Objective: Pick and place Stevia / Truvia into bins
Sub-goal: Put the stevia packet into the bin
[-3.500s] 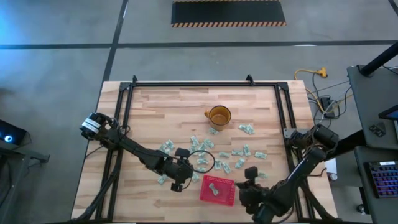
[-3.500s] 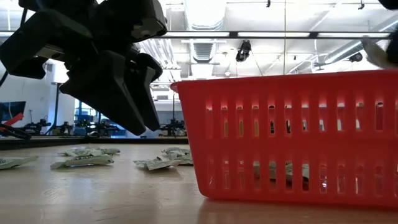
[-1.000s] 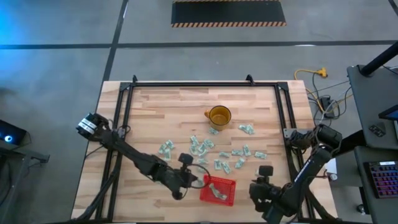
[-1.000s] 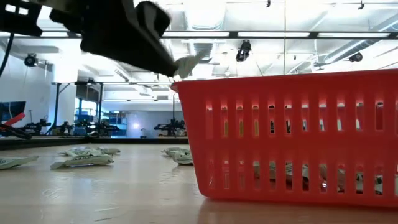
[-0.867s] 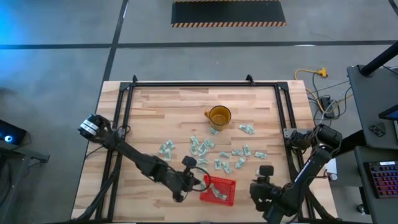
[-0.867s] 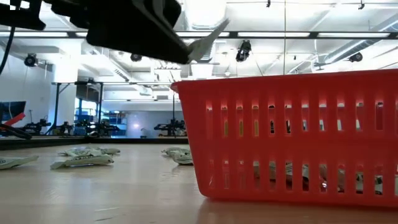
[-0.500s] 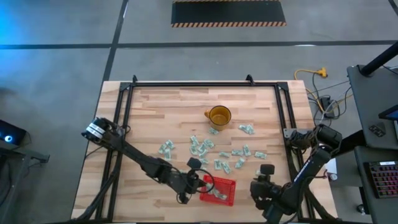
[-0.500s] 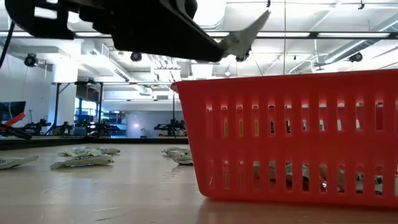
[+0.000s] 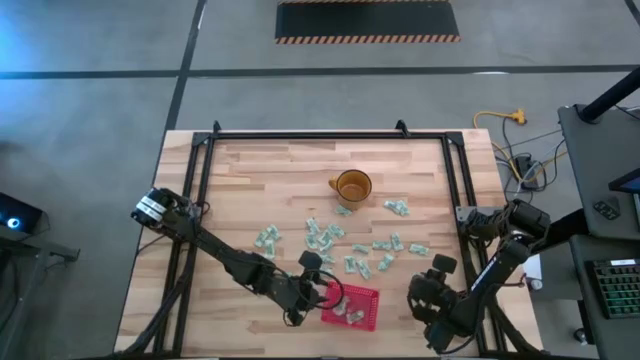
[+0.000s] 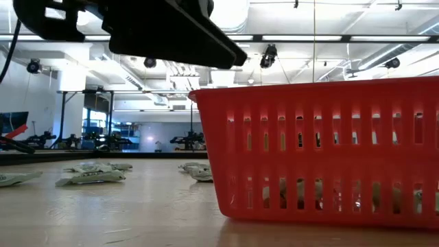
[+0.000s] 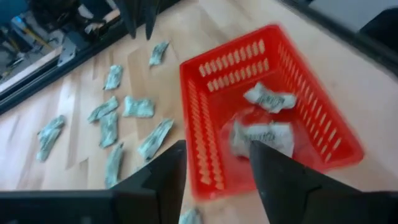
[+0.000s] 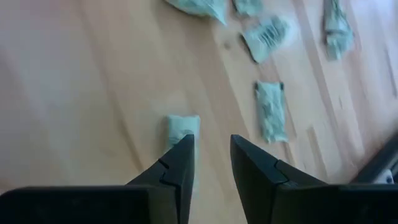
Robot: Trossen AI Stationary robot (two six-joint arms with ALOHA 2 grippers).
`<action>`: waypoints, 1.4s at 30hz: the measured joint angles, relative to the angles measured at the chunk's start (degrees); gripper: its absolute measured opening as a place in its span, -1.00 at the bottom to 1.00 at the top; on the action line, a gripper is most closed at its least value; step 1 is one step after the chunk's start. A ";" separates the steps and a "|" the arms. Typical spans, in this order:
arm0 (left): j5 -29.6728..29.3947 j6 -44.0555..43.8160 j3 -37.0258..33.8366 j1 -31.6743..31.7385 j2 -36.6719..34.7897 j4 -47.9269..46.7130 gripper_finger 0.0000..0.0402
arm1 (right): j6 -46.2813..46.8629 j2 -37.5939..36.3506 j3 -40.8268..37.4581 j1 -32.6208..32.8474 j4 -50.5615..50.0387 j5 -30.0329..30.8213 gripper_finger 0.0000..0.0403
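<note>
The red mesh basket point(image 9: 352, 308) stands near the table's near edge, and it fills the right of the low view point(image 10: 322, 151). Three crumpled Stevia packets lie inside it point(image 11: 268, 98), point(image 11: 261, 138). Several more packets are scattered on the wood point(image 9: 352, 252) between the basket and the mug. My left gripper point(image 11: 214, 163) hovers open over the basket's left rim, holding nothing. My right gripper point(image 12: 211, 144) is open, low over the table to the right of the basket point(image 9: 440, 266). One packet point(image 12: 182, 127) lies just past one of its fingertips.
A translucent amber mug point(image 9: 352, 186) stands beyond the packets toward the far edge. Black frame rails point(image 9: 200, 180) run along the table's left, right and far sides. Bare wood lies left of the basket. Loose packets point(image 10: 92, 175) show on the table in the low view.
My left gripper carried a packet, pinched at its fingertips, rightward over the basket's rim. It has let go. The packet is gone from the fingertips and lies in the basket. My right gripper has shifted slightly toward the table's right.
</note>
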 joint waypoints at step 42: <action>-0.31 -4.50 -1.63 -0.30 -3.46 -7.03 -0.15 | -8.66 -15.30 -20.50 0.04 29.59 -1.09 -0.96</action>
